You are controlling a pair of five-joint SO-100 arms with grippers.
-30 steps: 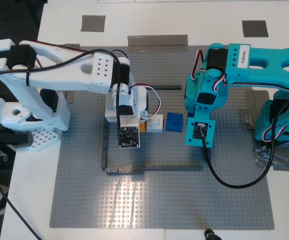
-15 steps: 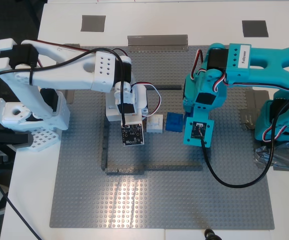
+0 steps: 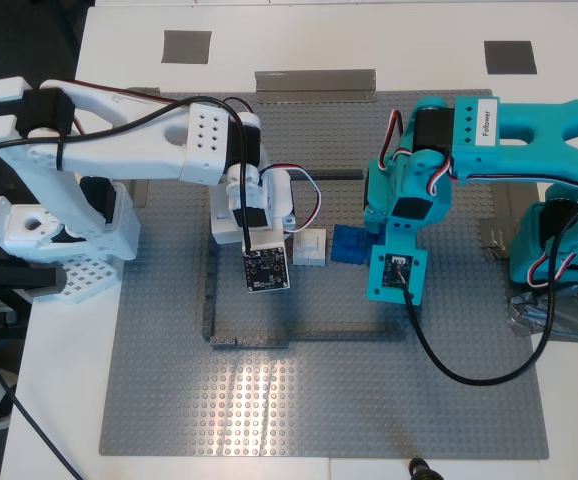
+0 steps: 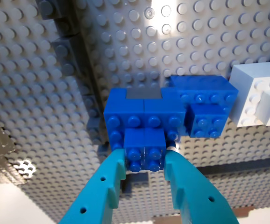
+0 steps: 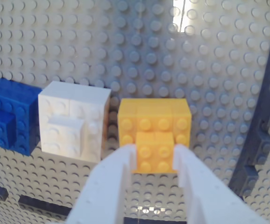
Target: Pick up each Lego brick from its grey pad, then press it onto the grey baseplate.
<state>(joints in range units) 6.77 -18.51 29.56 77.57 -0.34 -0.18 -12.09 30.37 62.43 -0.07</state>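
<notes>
In the first wrist view my first gripper (image 4: 144, 157), teal, is shut on the raised knob of a blue Lego brick (image 4: 143, 120) that sits at the grey baseplate (image 4: 125, 42). A second blue brick (image 4: 205, 105) lies just beside it. My second gripper (image 5: 154, 154), white, is shut on the knob of the orange Lego brick (image 5: 153, 122) on the baseplate (image 3: 319, 410). In the exterior view the orange brick is hidden under the white arm (image 3: 149, 150). Two grey pads (image 3: 186, 46) (image 3: 510, 56) lie bare on the white table.
A white brick (image 3: 311, 247) stands between the orange one and a blue brick (image 3: 347, 243), inside the outline of thin dark bricks (image 3: 309, 337). The teal arm (image 3: 439, 160) reaches in from the exterior view's right. A grey tape strip (image 3: 315, 84) lies at the plate's far edge.
The white arm shifted toward the exterior view's right and now covers the orange brick. The teal arm moved slightly toward the exterior view's left and lower, closing in on the blue bricks.
</notes>
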